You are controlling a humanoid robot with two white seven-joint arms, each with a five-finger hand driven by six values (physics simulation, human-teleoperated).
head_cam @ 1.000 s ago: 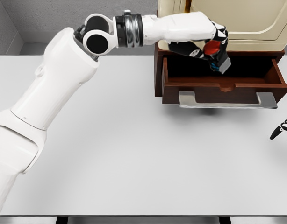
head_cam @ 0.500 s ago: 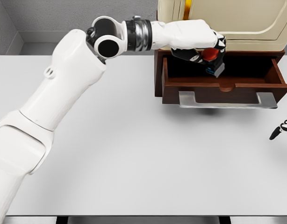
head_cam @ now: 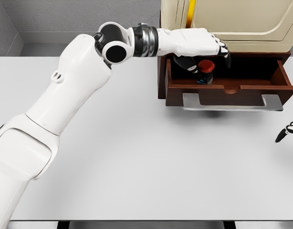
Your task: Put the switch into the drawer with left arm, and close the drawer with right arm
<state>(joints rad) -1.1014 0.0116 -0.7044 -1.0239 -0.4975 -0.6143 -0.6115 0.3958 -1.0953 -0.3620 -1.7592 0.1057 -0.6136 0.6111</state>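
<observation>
Switch (head_cam: 205,70) standing upright inside the open drawer (head_cam: 227,88), red button on top, dark body below with a touch of blue at its foot. It sits in the left half of the drawer, behind the front panel and apart from the left wall. My left hand (head_cam: 204,50) hangs directly above it, palm down, arm reaching in from the picture's left across the white table (head_cam: 137,157). The fingers (head_cam: 190,66) are loosened and curl down beside the switch on its right, with the thumb on its left; whether any of them touches it I cannot tell, but they do not appear to clamp it, and I judge the switch to rest on the drawer floor on its own.

The relation that governs the coming move is this: the drawer's long axis runs left to right, its pale handle (head_cam: 232,101) faces me along the front, and it must travel away from me into its dark wooden chest (head_cam: 261,21). My left hand lies over the drawer's opening, in the path of that travel, so it has to lift clear first. My right hand (head_cam: 288,132) shows only at the right edge, low on the table, fingers partly curled and empty, well apart from the handle yet nearer its right end than the left hand is.
</observation>
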